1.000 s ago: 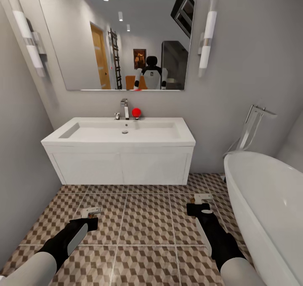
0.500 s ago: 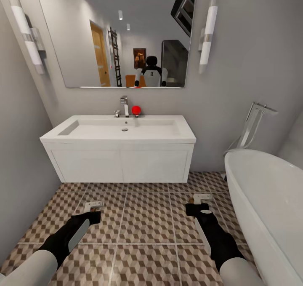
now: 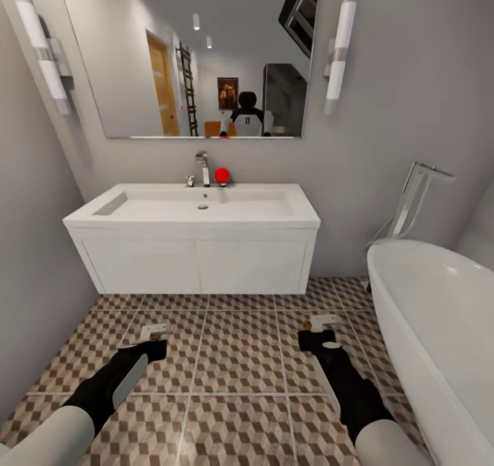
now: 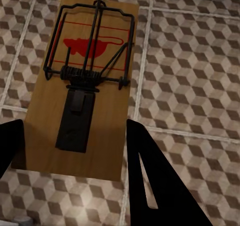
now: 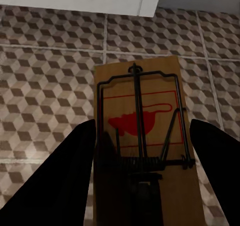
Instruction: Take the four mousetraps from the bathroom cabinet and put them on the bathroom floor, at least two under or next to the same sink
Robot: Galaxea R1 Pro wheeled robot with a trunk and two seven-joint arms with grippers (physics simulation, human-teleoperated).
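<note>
While both arms are hanging low over the bathroom floor in front of the bathroom sink, each is carrying a trap: the left gripper is closing its dark fingers on the long sides of a mousetrap, and the right gripper is doing the same with a second mousetrap. Both traps are looking armed, so a drop or hard landing is risking a snap or a bounce away from the vanity. Space is tightening on the right, where the bathtub rim is lying just beside that arm; the grey wall is bounding the left. Open tile is lying between the arms and running under the vanity.
</note>
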